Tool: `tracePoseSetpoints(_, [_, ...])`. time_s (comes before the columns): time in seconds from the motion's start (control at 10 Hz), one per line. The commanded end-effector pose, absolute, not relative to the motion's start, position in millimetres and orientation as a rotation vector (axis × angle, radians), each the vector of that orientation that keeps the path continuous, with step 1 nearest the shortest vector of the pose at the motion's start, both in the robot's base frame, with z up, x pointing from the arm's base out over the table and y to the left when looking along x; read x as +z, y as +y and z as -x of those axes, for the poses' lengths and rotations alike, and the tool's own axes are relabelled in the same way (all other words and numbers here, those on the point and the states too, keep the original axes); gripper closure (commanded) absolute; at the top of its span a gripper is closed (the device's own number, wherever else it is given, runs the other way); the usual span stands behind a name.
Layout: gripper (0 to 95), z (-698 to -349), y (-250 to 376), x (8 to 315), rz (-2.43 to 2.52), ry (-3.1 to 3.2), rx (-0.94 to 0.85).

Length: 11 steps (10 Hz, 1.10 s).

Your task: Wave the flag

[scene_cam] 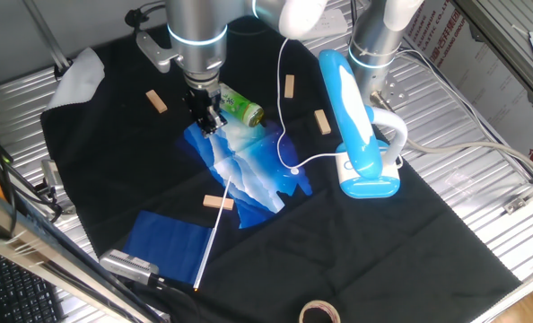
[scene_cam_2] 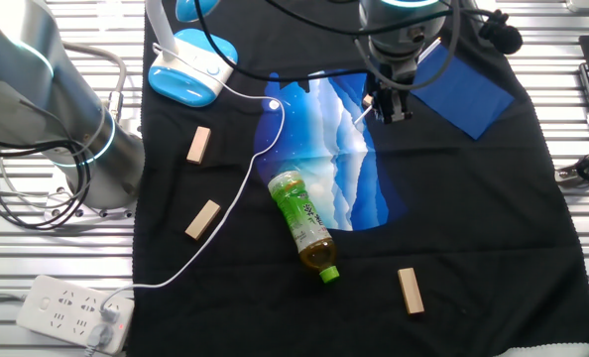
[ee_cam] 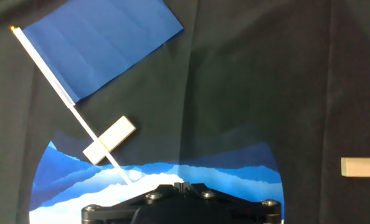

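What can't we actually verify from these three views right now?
- Contact between the wooden block and the stick: they overlap in the hand view, so touching cannot be confirmed.

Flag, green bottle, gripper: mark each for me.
flag (scene_cam: 163,240): one fixed view, middle of the blue cloth.
green bottle (scene_cam_2: 301,217): the other fixed view, on its label.
gripper (scene_cam: 209,123): one fixed view, between the fingertips, over the blue-and-white picture (scene_cam: 257,175).
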<state>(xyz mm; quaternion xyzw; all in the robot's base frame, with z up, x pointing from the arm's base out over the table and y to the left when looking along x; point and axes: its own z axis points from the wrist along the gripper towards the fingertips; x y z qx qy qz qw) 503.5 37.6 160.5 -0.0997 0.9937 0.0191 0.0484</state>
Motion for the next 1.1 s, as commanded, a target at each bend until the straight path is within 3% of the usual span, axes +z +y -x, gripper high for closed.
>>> tracePoseSetpoints(0.1, [95.0,-503.9,36.7,160.2,0.319,3.028,0.04])
tracePoseSetpoints(0.6, [95.0,-503.9,36.7,160.2,0.663,3.026,0.041])
tracePoseSetpoints(1.1, [95.0,-503.9,36.7,160.2,0.661,3.044,0.023])
